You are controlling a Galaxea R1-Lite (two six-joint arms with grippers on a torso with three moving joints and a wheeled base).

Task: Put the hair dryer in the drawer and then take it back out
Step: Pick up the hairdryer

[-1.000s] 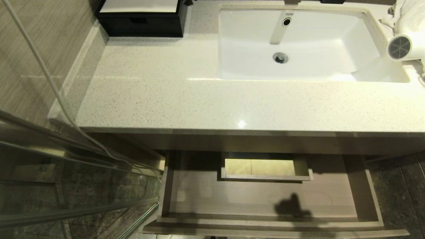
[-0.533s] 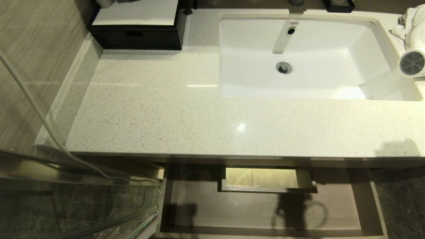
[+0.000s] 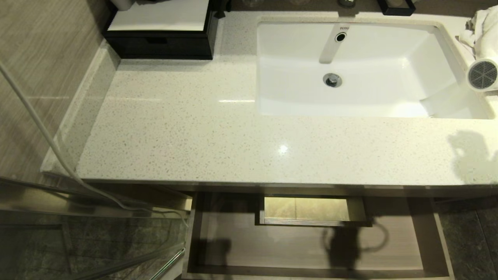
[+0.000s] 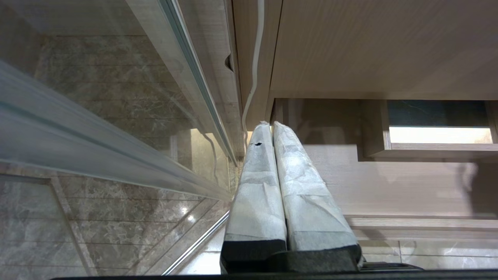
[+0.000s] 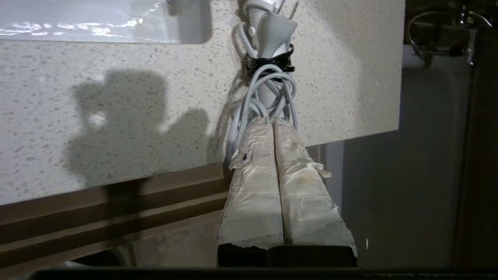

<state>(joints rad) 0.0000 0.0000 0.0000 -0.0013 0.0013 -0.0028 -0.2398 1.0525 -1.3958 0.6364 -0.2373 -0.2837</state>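
We see the right gripper (image 5: 272, 125) with its taped fingers pressed together, holding nothing, hovering over the front edge of the counter (image 3: 218, 147) with its fingertips at the bundled grey cord (image 5: 268, 97) of the hair dryer (image 3: 482, 74). The dryer lies on the counter to the right of the sink (image 3: 350, 66) (its grey grille faces the basin), beside a white towel (image 3: 482, 27). The drawer (image 3: 272, 241) stands open below, empty. The left gripper (image 4: 272, 126), fingers together too, hangs low beside the drawer.
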